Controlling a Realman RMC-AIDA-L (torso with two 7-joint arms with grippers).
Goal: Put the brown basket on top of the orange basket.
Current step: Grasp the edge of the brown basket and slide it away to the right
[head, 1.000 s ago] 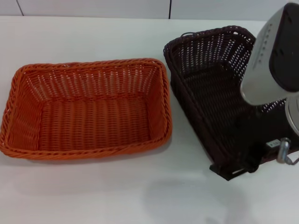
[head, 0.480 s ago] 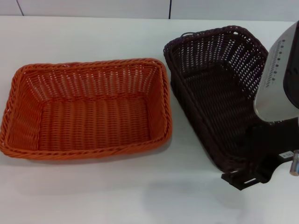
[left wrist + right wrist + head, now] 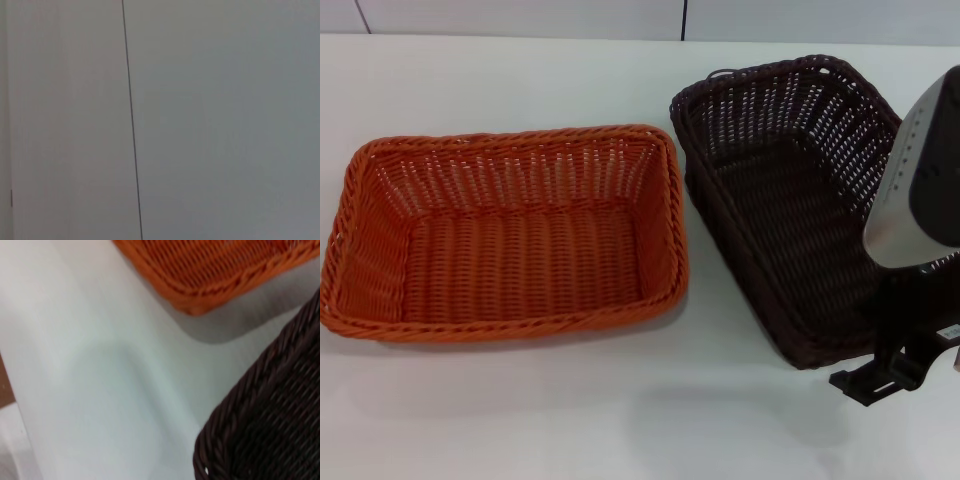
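Now the right pincer (image 3: 890, 375) sits low at the near corner of the brown basket (image 3: 790, 200), seemingly lining up a rim grab, its opening impossible to tell, while the orange basket (image 3: 505, 235) waits just beside it on the desk (image 3: 570, 80)

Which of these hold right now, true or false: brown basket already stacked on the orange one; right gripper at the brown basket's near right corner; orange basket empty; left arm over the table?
1. The brown basket sits on the orange basket: false, it stands beside it on the table.
2. The right gripper is at the brown basket's near right corner: true.
3. The orange basket is empty: true.
4. The left arm is over the table: false, it is out of the head view.
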